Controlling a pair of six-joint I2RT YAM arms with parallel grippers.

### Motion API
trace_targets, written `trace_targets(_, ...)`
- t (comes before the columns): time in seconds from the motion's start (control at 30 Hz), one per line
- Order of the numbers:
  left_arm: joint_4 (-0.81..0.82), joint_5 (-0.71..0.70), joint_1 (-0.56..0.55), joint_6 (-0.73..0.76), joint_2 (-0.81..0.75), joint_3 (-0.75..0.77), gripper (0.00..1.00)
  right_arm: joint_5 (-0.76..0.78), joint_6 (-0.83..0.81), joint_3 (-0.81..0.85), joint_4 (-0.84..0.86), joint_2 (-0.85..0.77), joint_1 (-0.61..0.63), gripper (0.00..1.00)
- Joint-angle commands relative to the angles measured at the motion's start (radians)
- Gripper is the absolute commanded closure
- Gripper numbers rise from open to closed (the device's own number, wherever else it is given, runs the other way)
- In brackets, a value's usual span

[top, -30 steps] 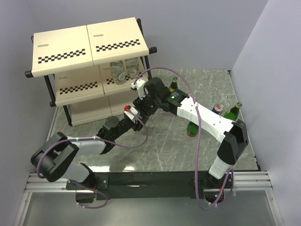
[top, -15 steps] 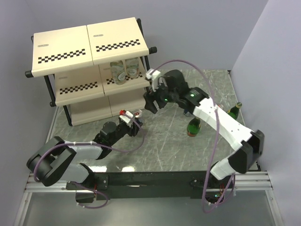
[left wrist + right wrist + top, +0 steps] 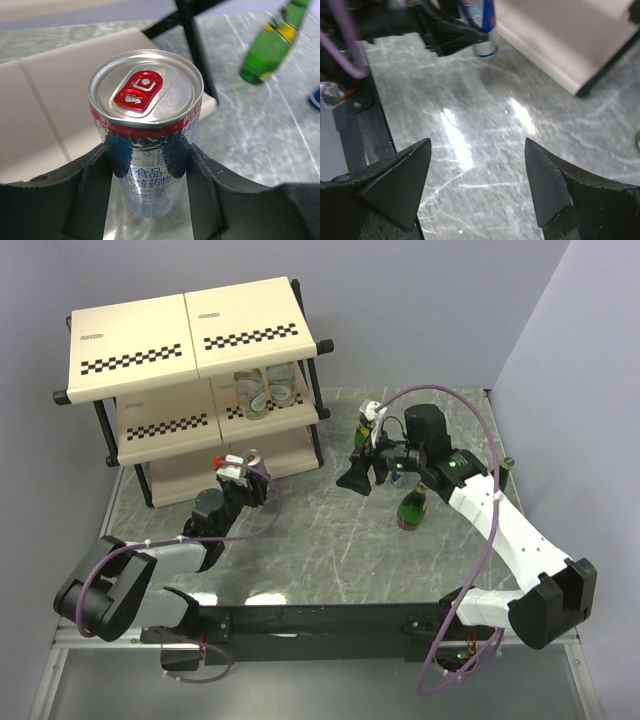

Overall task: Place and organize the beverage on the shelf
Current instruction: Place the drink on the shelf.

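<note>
Left fingers (image 3: pixel 87 195) are closed on a blue-silver can (image 3: pixel 145 135), one on each side of the body below the rim, red tab up, can upright in the left wrist view. The can sits right in front of the bottom tier of the shelf (image 3: pixel 185 330), close to its black front right leg (image 3: pixel 196 47); can't tell whether the base touches the counter (image 3: pixel 330 550). Right fingers (image 3: pixel 395 185) are spread wide with nothing between them, over bare counter to the right of the shelf and pointing toward the can. Two clear bottles (image 3: pixel 265 390) stand side by side on the middle tier, right half. One green bottle (image 3: pixel 412 508) stands on the counter just beside the right forearm, another (image 3: pixel 367 427) behind the right wrist, a third (image 3: pixel 506 467) near the right edge, mostly hidden by the arm. Top tier of the shelf is bare.
</note>
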Motion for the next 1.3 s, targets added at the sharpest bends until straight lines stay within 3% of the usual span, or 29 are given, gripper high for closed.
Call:
trace_targets(0.0,0.143,-0.019,0.051,-0.050,-0.059,0.000,1.00,-0.101,-0.005,-0.010,0.096,-0.071,-0.014,0.19)
trace_targets(0.2,0.147,-0.012,0.124,-0.073,-0.085,-0.014,1.00,-0.142,0.018,-0.031,0.123,-0.104,-0.042,0.19)
trace_targets(0.63,0.091,-0.066,0.163,-0.091,-0.022,0.070,1.00,-0.201,0.041,-0.045,0.148,-0.139,-0.068,0.18)
trace_targets(1.1,0.173,-0.069,0.167,-0.108,0.131,0.147,1.00,-0.239,0.055,-0.057,0.165,-0.147,-0.098,0.18)
trace_targets(1.27,0.270,-0.098,0.167,-0.143,0.191,0.130,1.00,-0.241,0.051,-0.057,0.163,-0.144,-0.100,0.18)
